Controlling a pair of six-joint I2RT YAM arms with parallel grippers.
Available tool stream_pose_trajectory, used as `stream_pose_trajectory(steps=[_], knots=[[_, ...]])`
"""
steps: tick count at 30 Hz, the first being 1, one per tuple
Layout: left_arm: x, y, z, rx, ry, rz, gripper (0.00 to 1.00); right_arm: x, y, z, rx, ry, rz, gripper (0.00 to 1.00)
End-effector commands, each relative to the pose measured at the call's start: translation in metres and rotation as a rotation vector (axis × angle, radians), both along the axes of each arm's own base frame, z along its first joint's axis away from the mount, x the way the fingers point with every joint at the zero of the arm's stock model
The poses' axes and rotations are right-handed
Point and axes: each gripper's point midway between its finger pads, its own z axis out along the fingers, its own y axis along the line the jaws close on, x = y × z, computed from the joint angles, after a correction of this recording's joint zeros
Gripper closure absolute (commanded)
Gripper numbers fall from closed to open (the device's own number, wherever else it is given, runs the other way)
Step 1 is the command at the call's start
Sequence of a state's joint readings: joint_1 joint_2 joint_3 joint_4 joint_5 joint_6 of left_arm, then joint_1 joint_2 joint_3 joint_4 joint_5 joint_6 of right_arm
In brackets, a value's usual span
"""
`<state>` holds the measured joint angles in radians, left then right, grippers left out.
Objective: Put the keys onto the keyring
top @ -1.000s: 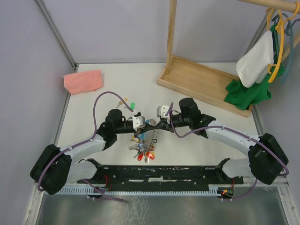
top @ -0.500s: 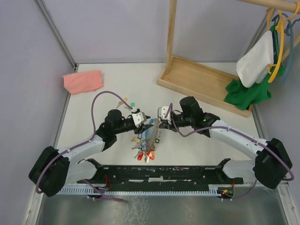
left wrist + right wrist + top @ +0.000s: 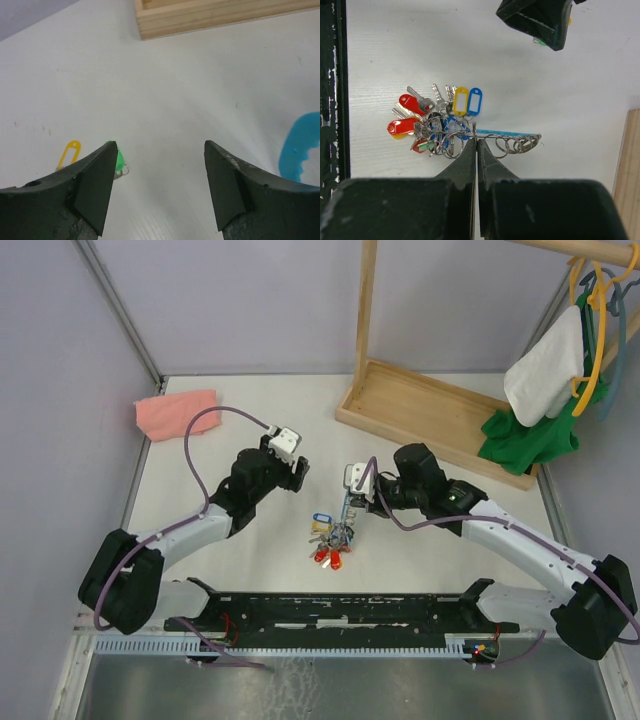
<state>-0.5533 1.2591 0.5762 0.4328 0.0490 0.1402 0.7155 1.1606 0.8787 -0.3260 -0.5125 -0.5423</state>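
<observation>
Right claw [image 3: 476,144] on thin metal keyring [image 3: 452,145]

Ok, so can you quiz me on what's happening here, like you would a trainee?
1. True or false: the left gripper has its jaws open.
2. Which gripper holds the keyring? A left; B right; C neither.
3. Left wrist view: what colour is the key head peeking out beside one jaw?
Key: 1 true. 2 B, the right gripper, jaws shut on the ring. 3 the green key.

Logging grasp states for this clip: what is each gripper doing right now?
Left gripper: open, empty.
Right gripper: closed on the keyring.
</observation>
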Motion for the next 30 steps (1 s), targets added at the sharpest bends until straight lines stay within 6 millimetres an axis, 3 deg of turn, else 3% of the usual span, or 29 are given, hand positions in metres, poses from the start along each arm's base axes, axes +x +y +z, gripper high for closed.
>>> stream_pose_trajectory(steps=[1,7,13,19,30], knots=[[0.037,0.031,-0.006,-0.085,0.129,0.272,0.23,0.006,-0.001,0.024,0.049,-0.101,-0.015,0.99],[0.061,0.043,-0.042,-0.056,0.274,0.409,0.26,0.006,-0.003,0.017,0.048,-0.106,-0.026,0.99],[0.072,0.049,-0.079,0.014,0.393,0.498,0.41,0.002,-0.005,0.018,0.056,-0.104,-0.018,0.99],[0.071,0.051,-0.091,0.054,0.466,0.537,0.5,0.002,-0.004,0.021,0.065,-0.113,-0.014,0.99],[0.07,0.05,-0.112,0.131,0.537,0.552,0.55,0.001,-0.004,0.022,0.071,-0.111,-0.012,0.99]])
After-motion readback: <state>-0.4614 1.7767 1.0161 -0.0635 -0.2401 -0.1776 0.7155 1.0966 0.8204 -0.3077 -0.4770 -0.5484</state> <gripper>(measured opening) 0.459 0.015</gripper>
